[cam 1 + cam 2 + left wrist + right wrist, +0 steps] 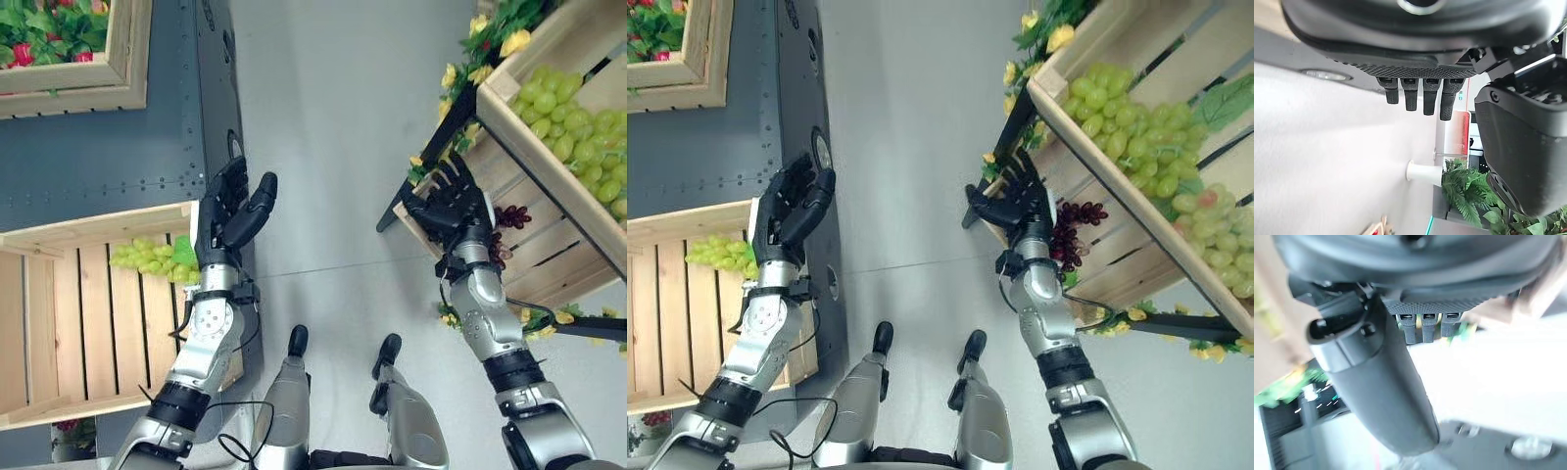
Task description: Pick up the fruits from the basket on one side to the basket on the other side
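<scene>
Nearest, the left hand [230, 211] and right hand [453, 206] hang over the crates' edges, both empty, fingers straight and relaxed. The left crate [88, 313] holds green grapes [147, 257] just beside the left hand, while the tilted right crate [549, 157] holds more green grapes [578, 137], with purple grapes [1078, 220] below by the right hand. Farther off are a dark metal stand [98, 147], a crate of leafy red produce, and yellow flowers [490, 39].

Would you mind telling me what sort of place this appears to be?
Probably a mock fruit-stall display: slatted wooden crates holding green grape bunches, yellow flower trim and a smooth grey floor.
</scene>
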`<state>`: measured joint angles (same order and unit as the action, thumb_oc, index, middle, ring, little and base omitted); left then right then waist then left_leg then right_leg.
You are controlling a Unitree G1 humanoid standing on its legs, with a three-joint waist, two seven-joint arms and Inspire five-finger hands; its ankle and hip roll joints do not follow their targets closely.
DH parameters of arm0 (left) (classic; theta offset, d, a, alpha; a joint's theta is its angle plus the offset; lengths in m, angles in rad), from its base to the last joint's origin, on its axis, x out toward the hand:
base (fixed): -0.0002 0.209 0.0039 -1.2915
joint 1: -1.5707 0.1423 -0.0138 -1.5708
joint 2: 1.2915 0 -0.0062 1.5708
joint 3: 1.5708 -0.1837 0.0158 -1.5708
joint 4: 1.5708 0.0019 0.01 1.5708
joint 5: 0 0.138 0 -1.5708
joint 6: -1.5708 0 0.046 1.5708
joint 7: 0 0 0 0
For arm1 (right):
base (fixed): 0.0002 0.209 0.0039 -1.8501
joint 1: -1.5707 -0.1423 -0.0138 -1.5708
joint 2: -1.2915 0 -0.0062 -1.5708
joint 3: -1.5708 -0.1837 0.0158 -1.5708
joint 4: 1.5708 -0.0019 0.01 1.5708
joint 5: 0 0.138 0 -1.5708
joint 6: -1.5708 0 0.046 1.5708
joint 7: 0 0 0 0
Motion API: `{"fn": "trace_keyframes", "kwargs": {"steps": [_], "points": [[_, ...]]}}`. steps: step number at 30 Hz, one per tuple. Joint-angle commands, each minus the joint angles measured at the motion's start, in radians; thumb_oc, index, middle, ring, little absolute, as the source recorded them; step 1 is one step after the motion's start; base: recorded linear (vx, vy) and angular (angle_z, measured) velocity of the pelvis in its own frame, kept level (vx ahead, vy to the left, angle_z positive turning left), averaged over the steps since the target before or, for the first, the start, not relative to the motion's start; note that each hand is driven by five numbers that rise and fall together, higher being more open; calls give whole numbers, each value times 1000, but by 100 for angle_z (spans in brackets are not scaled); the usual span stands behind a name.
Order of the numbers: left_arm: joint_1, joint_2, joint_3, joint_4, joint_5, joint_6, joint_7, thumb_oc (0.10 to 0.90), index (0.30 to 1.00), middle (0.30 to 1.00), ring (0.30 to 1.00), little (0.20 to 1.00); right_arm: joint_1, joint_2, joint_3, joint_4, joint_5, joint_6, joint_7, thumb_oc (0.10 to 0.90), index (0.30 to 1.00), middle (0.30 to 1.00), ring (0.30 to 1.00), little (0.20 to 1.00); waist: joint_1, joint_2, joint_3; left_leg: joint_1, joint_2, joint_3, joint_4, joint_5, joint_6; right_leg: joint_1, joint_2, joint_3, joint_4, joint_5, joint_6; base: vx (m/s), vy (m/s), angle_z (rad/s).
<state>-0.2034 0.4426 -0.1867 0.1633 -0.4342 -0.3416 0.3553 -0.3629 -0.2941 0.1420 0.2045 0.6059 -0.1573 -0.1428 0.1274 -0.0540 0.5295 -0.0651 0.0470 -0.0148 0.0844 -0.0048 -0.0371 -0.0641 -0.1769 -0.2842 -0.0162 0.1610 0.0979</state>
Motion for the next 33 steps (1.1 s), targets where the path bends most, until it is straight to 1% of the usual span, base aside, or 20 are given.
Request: {"fn": "trace_keyframes", "kwargs": {"steps": [1,5,7,9,10,11,12,13,14,15,18,20,23,25,26,27,28,30,32,33], "points": [[1,-38,32,-122,70,-69,16,800,900,900,900,900,29,-42,-4,-98,103,-92,193,800,900,900,900,900,9,44,-186,44,-68,21,-139,21,35,29,7,0,127,-159,50,115,200,2],[53,-42,40,-121,78,-62,8,800,900,900,900,900,86,-25,25,-122,133,-83,277,800,900,900,900,900,23,40,-228,64,-82,-5,-137,9,42,59,-7,0,111,-158,55,87,167,2],[83,-42,40,-119,74,-54,2,800,900,900,900,900,125,-13,41,-145,156,-71,318,800,900,900,900,900,27,38,-252,73,-90,-12,-134,4,53,54,-15,0,167,-161,64,57,161,2],[111,-43,41,-121,88,-49,-10,800,900,900,900,900,164,-1,64,-163,193,-65,360,800,900,900,900,900,24,40,-260,82,-97,-17,-130,1,72,-8,-28,13,337,-136,85,53,136,9],[127,-34,39,-109,91,-47,-24,800,900,900,900,900,206,11,87,-179,212,-69,377,800,900,900,900,900,18,41,-260,89,-100,-26,-118,-5,82,-59,-26,35,453,-106,91,125,63,23],[137,-34,39,-102,97,-44,-26,800,900,900,900,900,234,20,100,-180,223,-66,383,800,900,900,900,900,15,35,-263,92,-104,-32,-110,-10,82,-73,-21,54,447,-90,94,140,-17,26],[141,-33,39,-98,102,-41,-26,800,900,900,900,900,243,24,106,-173,226,-66,383,800,900,900,900,900,11,31,-265,94,-106,-38,-105,-12,81,-73,-15,67,421,-87,94,160,-141,23],[147,-31,40,-87,118,-37,-6,800,900,900,900,900,260,30,116,-155,216,-61,387,800,900,900,900,900,-3,21,-270,99,-109,-58,-93,-19,75,-57,2,109,287,-84,84,118,-132,23],[148,-32,40,-87,118,-35,-5,800,900,900,900,900,263,31,117,-154,216,-62,388,800,900,900,900,900,-7,21,-270,102,-107,-61,-93,-21,73,-49,4,114,259,-82,82,169,-220,37],[148,-35,46,-82,131,-24,20,800,900,900,900,900,282,34,119,-143,204,-39,407,800,900,900,900,900,-29,16,-279,112,-105,-74,-96,-33,69,-30,5,177,100,-55,76,111,-145,49],[151,-31,56,-63,176,-39,44,800,900,900,900,900,297,17,121,-136,182,-35,423,800,900,900,900,900,-52,17,-288,126,-101,-100,-119,-34,68,-15,15,258,11,-18,83,83,-211,84],[178,-2,96,-46,231,-37,116,800,900,900,900,900,331,-7,104,-137,180,24,495,800,900,900,900,900,-56,16,-309,126,-84,-116,-129,-25,46,22,40,251,10,-55,70,79,-319,115],[218,13,143,-49,252,-2,180,800,900,900,900,900,355,-35,109,-159,139,58,524,800,900,900,900,900,-42,11,-327,112,-52,-122,-152,12,15,60,58,201,-9,-85,50,39,-216,69],[228,20,163,-35,253,0,181,800,900,900,900,900,371,-45,112,-175,139,73,520,800,900,900,900,900,-43,10,-332,101,-29,-98,-163,31,0,69,62,173,-17,-95,42,-18,-140,35],[223,21,171,-7,280,-1,192,800,900,900,900,900,382,-64,112,-178,112,68,528,800,900,900,900,900,-48,10,-337,80,2,-60,-172,54,-17,77,62,132,-27,-106,32,-48,-63,43],[220,22,170,-1,282,-3,195,800,900,900,900,900,384,-69,112,-178,111,68,528,800,900,900,900,900,-50,11,-338,74,6,-56,-172,57,-21,77,62,125,-27,-108,30,-71,-27,63],[211,29,167,24,308,-3,230,800,900,900,900,900,392,-88,111,-176,129,72,522,800,900,900,900,900,-52,17,-337,53,15,-45,-172,70,-31,80,58,95,-28,-114,27,-34,34,54],[213,39,180,45,333,7,279,800,900,900,900,900,394,-101,106,-170,137,76,517,800,900,900,900,900,-49,21,-336,47,12,-48,-172,69,-33,79,47,78,-23,-121,27,-4,63,43],[216,45,196,70,380,27,325,800,900,900,900,900,396,-103,105,-161,128,73,521,800,900,900,900,900,-48,26,-337,51,10,-47,-172,66,-32,82,39,67,-23,-124,26,46,75,12],[226,55,213,93,414,57,367,800,900,900,900,900,405,-105,106,-159,131,74,518,800,900,900,900,900,-46,29,-343,56,8,-47,-172,62,-32,85,31,59,-21,-125,28,96,107,7]]}}
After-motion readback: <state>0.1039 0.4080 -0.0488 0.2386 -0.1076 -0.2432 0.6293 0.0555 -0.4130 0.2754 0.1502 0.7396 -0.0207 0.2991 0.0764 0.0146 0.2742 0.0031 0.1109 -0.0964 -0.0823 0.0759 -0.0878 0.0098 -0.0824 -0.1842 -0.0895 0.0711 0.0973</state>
